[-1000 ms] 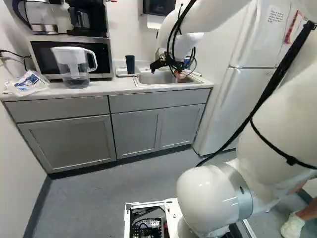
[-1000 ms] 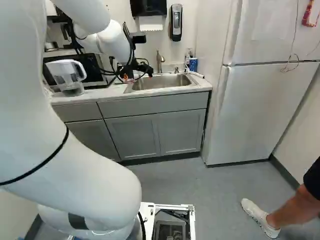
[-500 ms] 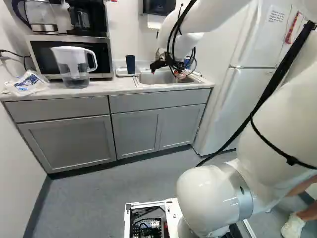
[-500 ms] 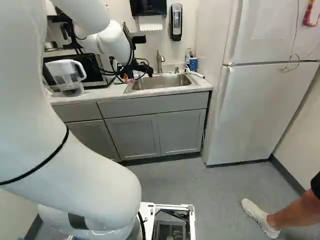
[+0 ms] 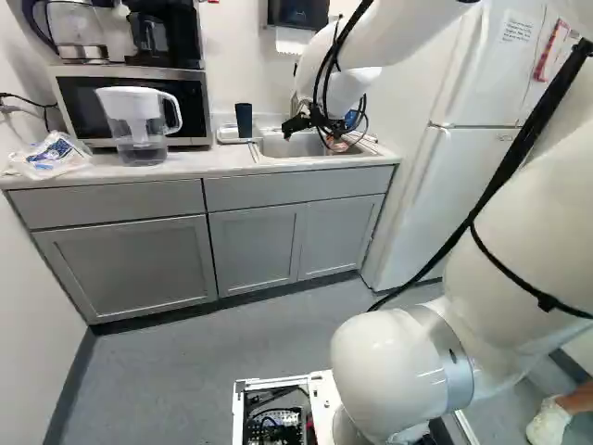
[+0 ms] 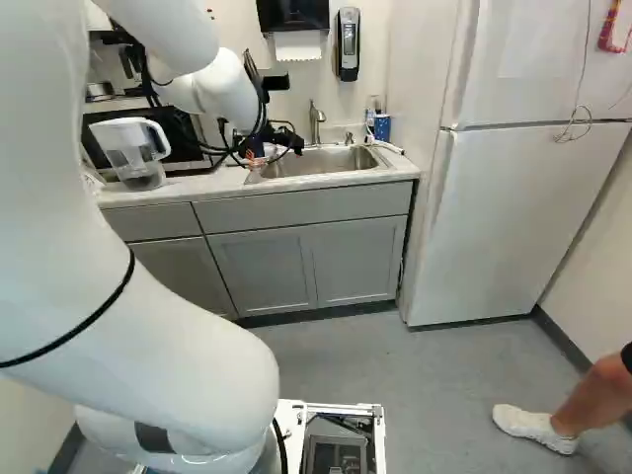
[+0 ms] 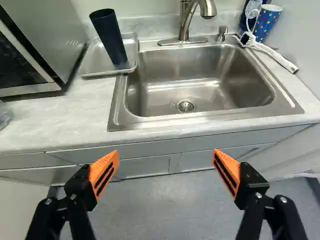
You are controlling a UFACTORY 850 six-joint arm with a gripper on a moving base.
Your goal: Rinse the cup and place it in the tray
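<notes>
A: Gripper (image 5: 286, 132) position, please.
B: Out at the counter (image 7: 60, 120), near the sink (image 7: 200, 75). In the wrist view, the gripper (image 7: 166, 152) has the sink ahead of it.
A: Finger state?
B: Wide apart. The orange pads (image 7: 105, 172) face one another, nothing between them.
A: And the dark blue cup (image 7: 109, 37)?
B: On the metal tray (image 7: 90, 62), beside the sink. It reads upright in the left base view. The gripper is well apart from it. Whether the cup is wet, I cannot tell.
A: Sink contents?
B: Basin bare, drain (image 7: 185, 106) visible. The faucet (image 7: 190, 20) stands at its back rim, with a small pump (image 7: 221, 34) just beside. No stream shows under the spout.
A: Far side of the sink from the tray?
B: A white brush (image 7: 275, 55) lying on the counter, and a spotted cup (image 7: 267, 22) near it.
A: Other side, beyond the tray?
B: Microwave (image 5: 139, 79), coffee maker (image 5: 153, 32) on top. The clear pitcher (image 5: 139, 130) with a white lid and handle stands in front of the microwave; a plastic bag (image 5: 51, 156) lies at the left of the left base view.
</notes>
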